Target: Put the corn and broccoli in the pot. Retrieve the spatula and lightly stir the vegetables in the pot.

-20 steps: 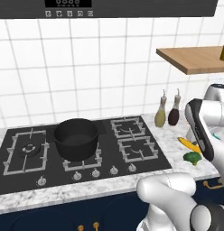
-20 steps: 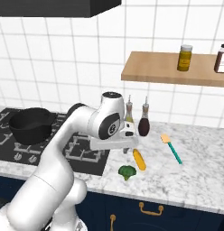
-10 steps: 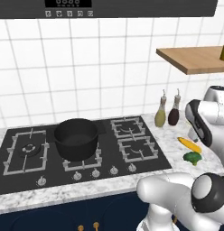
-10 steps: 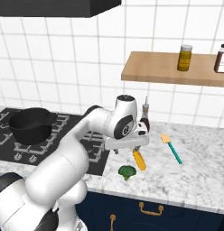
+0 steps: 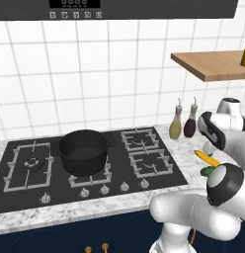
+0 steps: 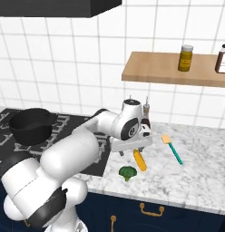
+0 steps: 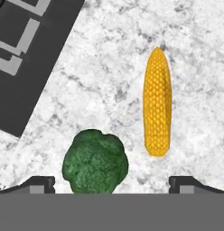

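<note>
The yellow corn (image 7: 157, 103) lies on the marble counter, and the green broccoli (image 7: 95, 161) sits close beside it. My gripper (image 7: 113, 185) hovers just above them, open wide and holding nothing, with the broccoli between its fingertips at the lower edge of the hand view. In the right base view the gripper (image 6: 131, 148) hangs over the corn (image 6: 139, 159) and the broccoli (image 6: 128, 171). The teal-handled spatula (image 6: 172, 148) lies to their right. The black pot (image 5: 84, 150) stands on the stove, far to the left. The corn (image 5: 207, 158) and the broccoli (image 5: 207, 171) also show beside my arm in the left base view.
Two bottles (image 5: 176, 126) stand against the tiled wall behind the corn. A wooden shelf (image 6: 173, 68) with jars (image 6: 185, 58) hangs above the counter. The black stovetop (image 5: 144, 158) lies between the pot and the vegetables. The counter's front edge runs just past the broccoli.
My hand has swung to the right from over the stove's edge to above the corn and broccoli. Its jaws have stayed open.
</note>
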### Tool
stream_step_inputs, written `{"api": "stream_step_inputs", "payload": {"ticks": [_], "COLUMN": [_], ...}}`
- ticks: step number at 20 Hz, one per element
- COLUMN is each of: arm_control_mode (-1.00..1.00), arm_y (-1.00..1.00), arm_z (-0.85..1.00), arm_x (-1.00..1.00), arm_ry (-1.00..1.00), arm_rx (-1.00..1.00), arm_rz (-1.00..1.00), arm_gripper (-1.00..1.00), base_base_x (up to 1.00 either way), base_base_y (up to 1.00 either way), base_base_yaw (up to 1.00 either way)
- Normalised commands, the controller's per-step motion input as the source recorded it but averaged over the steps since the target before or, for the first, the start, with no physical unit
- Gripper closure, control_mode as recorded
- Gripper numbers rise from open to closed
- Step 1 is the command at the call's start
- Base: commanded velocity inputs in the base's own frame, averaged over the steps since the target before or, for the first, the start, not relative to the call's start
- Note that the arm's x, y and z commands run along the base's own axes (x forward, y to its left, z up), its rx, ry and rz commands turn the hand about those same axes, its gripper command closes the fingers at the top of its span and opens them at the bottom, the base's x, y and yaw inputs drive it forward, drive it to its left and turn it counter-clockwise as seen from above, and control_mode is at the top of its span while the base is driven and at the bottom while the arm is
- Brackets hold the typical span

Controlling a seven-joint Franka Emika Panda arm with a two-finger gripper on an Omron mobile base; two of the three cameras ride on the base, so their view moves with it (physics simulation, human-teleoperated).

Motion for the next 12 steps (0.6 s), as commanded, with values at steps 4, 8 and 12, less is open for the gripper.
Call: {"api": "stream_step_inputs", "payload": {"ticks": [4, 8, 12], "arm_control_mode": [-1.0, -1.0, -1.0], "arm_y": [-0.01, -0.06, -0.13], "arm_z": [-0.18, -0.24, -0.26], "arm_x": [0.06, 0.14, 0.15], "arm_ry": [0.0, 0.0, 0.0], "arm_rx": [0.0, 0.0, 0.0], "arm_rz": [0.04, 0.01, 0.01], "arm_gripper": [-1.0, -1.0, -1.0], "base_base_x": [0.0, 0.0, 0.0], "base_base_y": [0.0, 0.0, 0.0], "base_base_yaw": [0.0, 0.0, 0.0]}}
